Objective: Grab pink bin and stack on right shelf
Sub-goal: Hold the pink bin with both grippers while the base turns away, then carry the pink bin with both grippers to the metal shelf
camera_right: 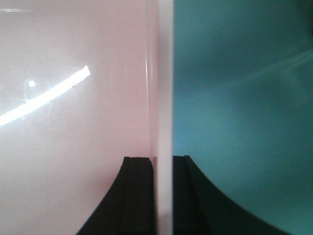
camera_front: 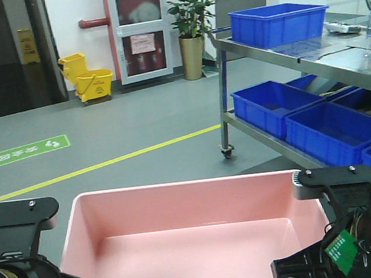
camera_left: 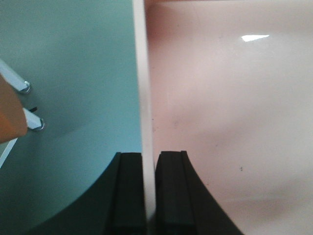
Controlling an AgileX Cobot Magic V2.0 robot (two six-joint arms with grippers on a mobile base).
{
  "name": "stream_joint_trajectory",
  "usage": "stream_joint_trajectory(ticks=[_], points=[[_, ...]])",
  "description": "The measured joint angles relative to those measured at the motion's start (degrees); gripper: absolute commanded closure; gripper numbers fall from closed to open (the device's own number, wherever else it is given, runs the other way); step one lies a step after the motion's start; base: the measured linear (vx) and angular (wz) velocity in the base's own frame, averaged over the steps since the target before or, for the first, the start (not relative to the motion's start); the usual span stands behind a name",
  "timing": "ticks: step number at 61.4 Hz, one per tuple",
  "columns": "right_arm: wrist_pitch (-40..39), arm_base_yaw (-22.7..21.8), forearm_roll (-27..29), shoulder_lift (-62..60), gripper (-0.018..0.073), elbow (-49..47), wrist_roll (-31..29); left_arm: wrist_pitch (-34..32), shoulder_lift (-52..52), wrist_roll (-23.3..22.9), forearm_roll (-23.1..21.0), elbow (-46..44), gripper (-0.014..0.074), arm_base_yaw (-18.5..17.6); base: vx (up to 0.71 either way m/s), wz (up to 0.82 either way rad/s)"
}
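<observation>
The pink bin (camera_front: 189,235) fills the bottom centre of the front view, held up over the grey floor. My left gripper (camera_left: 150,161) is shut on its left rim, one finger (camera_left: 131,191) outside and one inside the bin (camera_left: 225,107). My right gripper (camera_right: 164,164) is shut on its right rim, one finger (camera_right: 139,196) inside the bin (camera_right: 73,122) and one outside. The right shelf (camera_front: 336,57), a stainless-steel rack with a shiny top, stands at the right, ahead of the bin.
A blue crate (camera_front: 278,23) sits on the shelf top; several blue crates (camera_front: 330,124) fill its lower tier. A yellow mop bucket (camera_front: 89,76) and a potted plant (camera_front: 191,35) stand by the far wall. A yellow floor line (camera_front: 108,162) crosses the floor.
</observation>
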Motion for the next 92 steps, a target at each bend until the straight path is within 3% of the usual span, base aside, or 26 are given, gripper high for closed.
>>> stream_joint_trajectory(ticks=[92], points=[[-0.1,0.0,0.0,0.0,0.0485,0.0,0.0,0.0,0.0,0.0,0.0,0.0,0.0523,0.0,0.36,-0.03]])
